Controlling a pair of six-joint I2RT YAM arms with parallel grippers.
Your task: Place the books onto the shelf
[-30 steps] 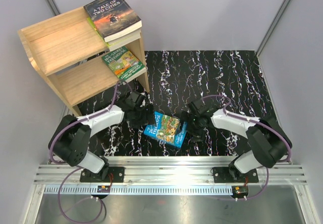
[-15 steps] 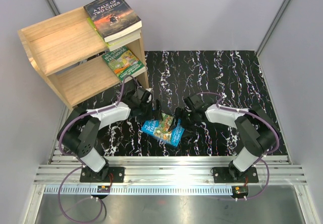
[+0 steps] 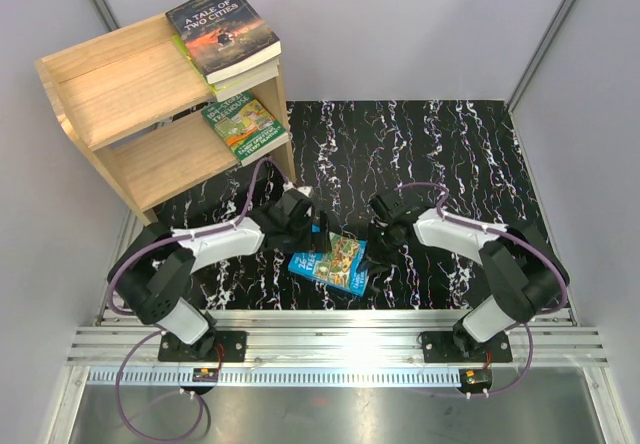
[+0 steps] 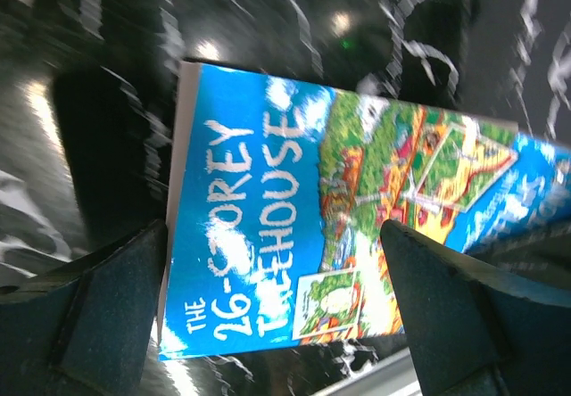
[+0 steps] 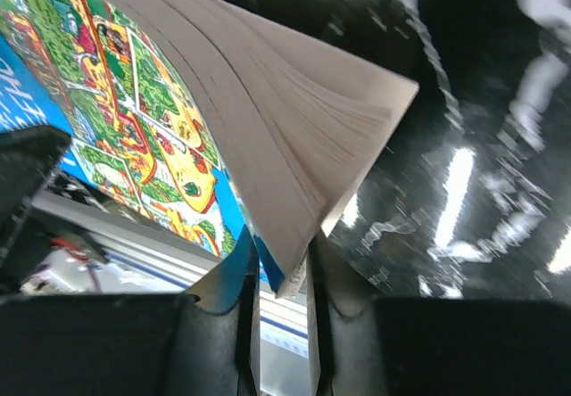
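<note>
A blue cartoon "Treehouse" book (image 3: pixel 328 260) lies on the black marbled table between my two arms. My right gripper (image 3: pixel 362 254) is shut on its right corner. In the right wrist view the jaws (image 5: pixel 281 253) pinch that corner, below the fanned page edge (image 5: pixel 268 137). My left gripper (image 3: pixel 306 232) hovers open over the book's left part, and its fingers (image 4: pixel 107 280) straddle the blue cover (image 4: pixel 268 191). The wooden shelf (image 3: pixel 120 99) stands at the back left. A brown "A Tale of Two Cities" book (image 3: pixel 222 29) lies on its top tier. A green Treehouse book (image 3: pixel 243 124) lies on the lower tier.
The black marbled mat (image 3: pixel 430 154) covers the table, with grey walls around it. An aluminium rail (image 3: pixel 340 349) carrying both arm bases runs along the near edge. A second book's edge (image 3: pixel 238 81) shows under the brown one.
My right gripper has gone from open to shut on the blue book's right corner. My left gripper has moved right, over the book's left part. The book has shifted slightly.
</note>
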